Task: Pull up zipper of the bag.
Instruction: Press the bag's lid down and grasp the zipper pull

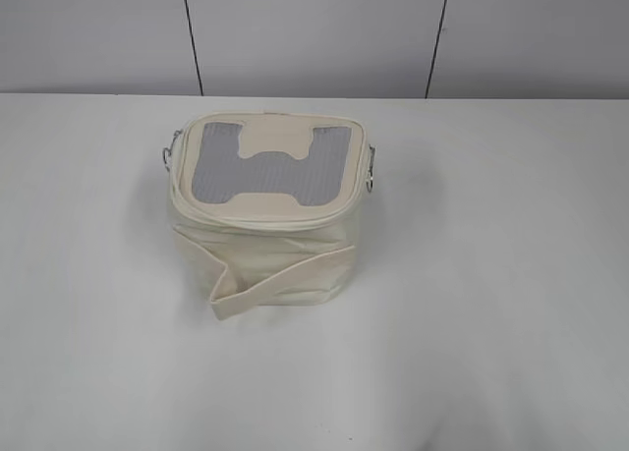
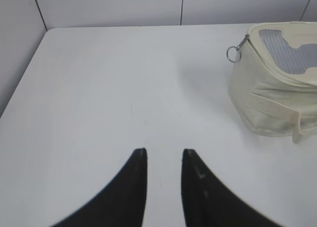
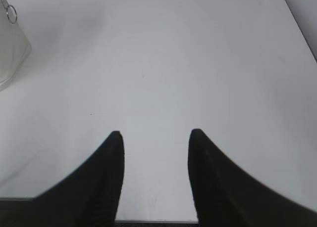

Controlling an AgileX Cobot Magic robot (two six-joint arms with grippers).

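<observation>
Exterior view: the bag is seen at the middle of the white table, its zipper rimming the lid. Neither tool touches it; the left tool is narrowly parted, the right tool wider, both empty. A ring pull should be pinched squarely while the bag is steadied. Nothing else blocks the approach.

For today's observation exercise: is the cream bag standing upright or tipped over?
Upright. The bag rests on its base on the table, lid panel facing up.
</observation>
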